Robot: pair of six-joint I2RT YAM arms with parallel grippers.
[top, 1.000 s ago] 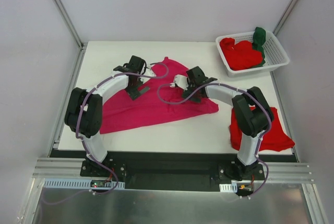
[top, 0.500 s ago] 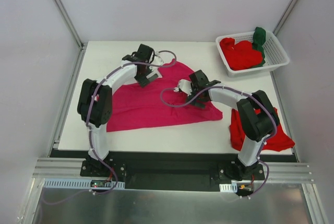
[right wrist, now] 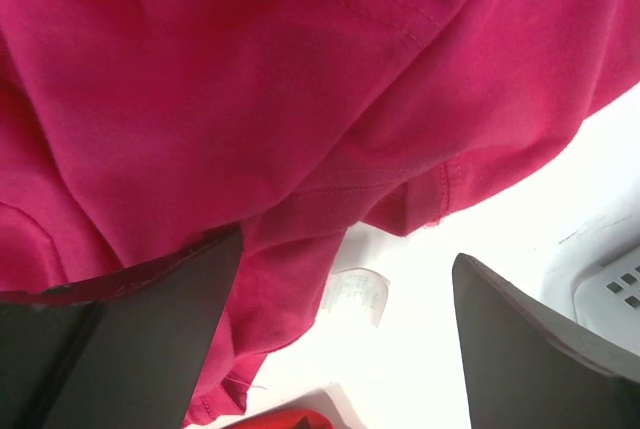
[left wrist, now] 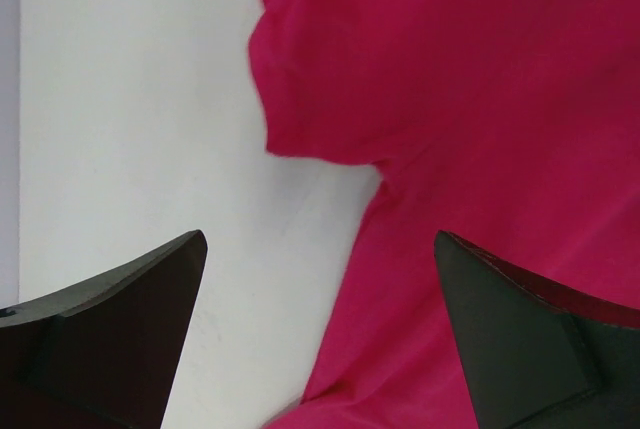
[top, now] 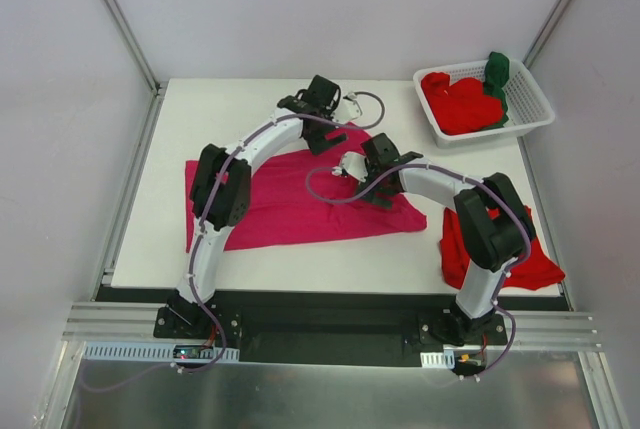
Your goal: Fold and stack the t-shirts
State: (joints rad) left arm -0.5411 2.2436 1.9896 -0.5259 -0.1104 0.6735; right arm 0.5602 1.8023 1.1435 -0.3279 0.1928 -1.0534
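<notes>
Surface (top: 190,119): white, carrying everything below.
Magenta t-shirt (top: 290,214): spread flat at centre, wrinkled.
Left end effector (left wrist: 320,244): fingers wide apart and empty, over the shirt's 12 o'clock edge.
Right end effector (right wrist: 345,254): fingers apart, low over the 3 o'clock hem, perhaps brushing the cloth.
Red t-shirt (top: 537,264): at 4 o'clock, partly behind the right arm.
Basket (top: 520,121): at 1 o'clock, holding red shirts (top: 460,104) and a green shirt (top: 497,71).

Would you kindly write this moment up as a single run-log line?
magenta t-shirt: spread out, unfolded | left pincer: open over its far edge | right pincer: open over its right part | red t-shirt: set aside, near right
</notes>
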